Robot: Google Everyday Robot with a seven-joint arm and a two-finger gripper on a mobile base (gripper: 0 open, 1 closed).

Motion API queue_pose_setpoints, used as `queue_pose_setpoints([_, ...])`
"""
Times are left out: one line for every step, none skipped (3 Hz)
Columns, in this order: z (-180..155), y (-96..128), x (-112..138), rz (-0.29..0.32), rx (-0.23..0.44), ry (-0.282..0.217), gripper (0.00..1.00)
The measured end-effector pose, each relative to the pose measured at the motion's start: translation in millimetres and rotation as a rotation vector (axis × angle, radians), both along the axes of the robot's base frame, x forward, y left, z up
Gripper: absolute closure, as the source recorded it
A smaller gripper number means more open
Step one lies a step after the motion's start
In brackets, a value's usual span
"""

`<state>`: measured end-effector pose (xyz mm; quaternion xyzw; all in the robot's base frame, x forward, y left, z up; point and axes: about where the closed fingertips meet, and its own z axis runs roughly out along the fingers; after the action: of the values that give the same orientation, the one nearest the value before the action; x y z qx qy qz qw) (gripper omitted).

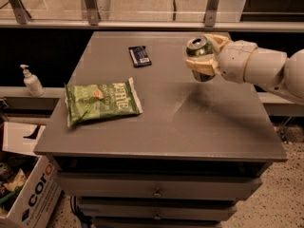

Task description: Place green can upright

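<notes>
Above the tabletop's (pixel 190 127) right rear: green can (pixel 198 48), tilted, airborne, clamped in the gripper (pixel 203 57). Left side: green chip bag (pixel 102 101), lying flat; dark packet (pixel 139 56) well behind it. Step, as I judge it: carry before set-down. Next move calls for righting and lowering it until the base sits flat, then release.

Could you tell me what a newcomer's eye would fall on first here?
The gripper, reaching in from the picture's right, holds the green can tilted above the grey table. A green chip bag lies flat on the table's left side, and a small dark packet lies near its far edge.
</notes>
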<state>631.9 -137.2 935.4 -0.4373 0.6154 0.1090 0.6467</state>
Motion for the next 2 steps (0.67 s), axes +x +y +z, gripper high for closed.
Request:
queue_pose_setpoints([-17.8, -6.4, 0.9, -0.012, -0.006, 0.023, 1.0])
queue_pose_setpoints([-30.9, -13.7, 2.6, -0.031, 0.031, 0.068, 1.0])
